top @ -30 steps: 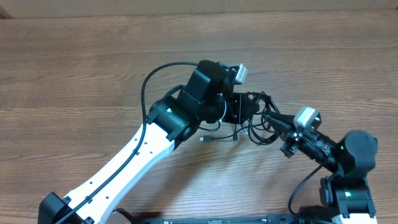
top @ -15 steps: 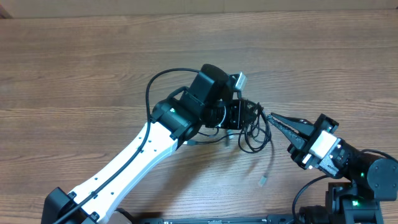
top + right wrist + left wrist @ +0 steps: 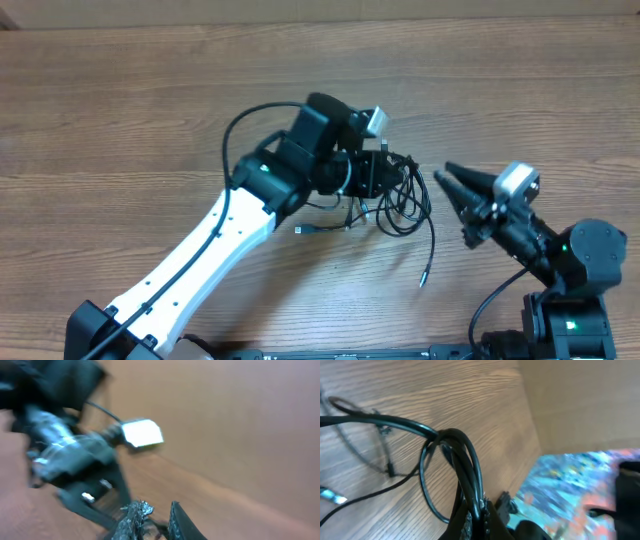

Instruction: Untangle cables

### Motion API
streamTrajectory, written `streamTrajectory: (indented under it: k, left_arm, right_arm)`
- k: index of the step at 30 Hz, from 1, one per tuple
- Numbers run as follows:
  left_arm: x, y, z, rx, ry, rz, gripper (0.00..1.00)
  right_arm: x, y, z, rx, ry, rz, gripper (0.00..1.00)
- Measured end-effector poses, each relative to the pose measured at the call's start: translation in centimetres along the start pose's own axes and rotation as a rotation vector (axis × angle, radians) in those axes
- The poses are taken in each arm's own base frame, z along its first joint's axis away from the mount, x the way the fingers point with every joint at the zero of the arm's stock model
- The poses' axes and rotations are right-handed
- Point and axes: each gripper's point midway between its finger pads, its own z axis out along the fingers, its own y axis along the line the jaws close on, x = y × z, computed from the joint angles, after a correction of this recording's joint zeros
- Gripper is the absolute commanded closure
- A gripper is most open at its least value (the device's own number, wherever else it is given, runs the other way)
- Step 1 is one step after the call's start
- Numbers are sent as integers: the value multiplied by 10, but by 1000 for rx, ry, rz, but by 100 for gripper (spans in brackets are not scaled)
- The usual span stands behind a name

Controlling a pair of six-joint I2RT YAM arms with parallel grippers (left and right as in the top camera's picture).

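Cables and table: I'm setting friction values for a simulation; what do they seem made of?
Cables: likely rubber or plastic jacket, black, slightly glossy; highlights run along the bends. Table: wood or wood-look laminate, brown, matte; grain lines show, but which one is unclear.

Table (image 3: 120, 110): mid-brown wood with a fine grain in darker streaks; the same grain appears in the left wrist view. Cables (image 3: 405, 200): thin and black, glossy where light catches them; one plug (image 3: 300, 231) has a silvery tip. Left arm (image 3: 190, 268): one long white link, with black joints and black wiring. Right arm (image 3: 585, 255): black, carrying small green lights (image 3: 567, 240). Right gripper (image 3: 445, 176): black. Left wrist camera (image 3: 372, 120) and right wrist camera (image 3: 518, 182): pale silver-grey housings. Left wrist view: plain tan panel (image 3: 580, 400) and a blurred patch (image 3: 570, 485) mottled blue, white and orange. Right wrist view: blurred tan-brown background.
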Motion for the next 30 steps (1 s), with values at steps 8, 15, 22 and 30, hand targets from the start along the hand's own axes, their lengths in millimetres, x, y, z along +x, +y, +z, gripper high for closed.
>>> streamTrajectory:
  k: [8,15,22,30]
  left_arm:
    - [-10,-41,-23,300,22,212,96]
    - [-1,-65,-34,445,66,302,96]
    - [-4,-78,-40,509,44,382,96]
    - [-6,-82,-41,524,33,409,96]
  right_arm:
    - [33,-15,-3,111,115,272,79]
    - [37,-1,-2,43,137,382,79]
    - [53,9,-5,10,205,492,72]
    - [54,19,-6,-42,216,522,53]
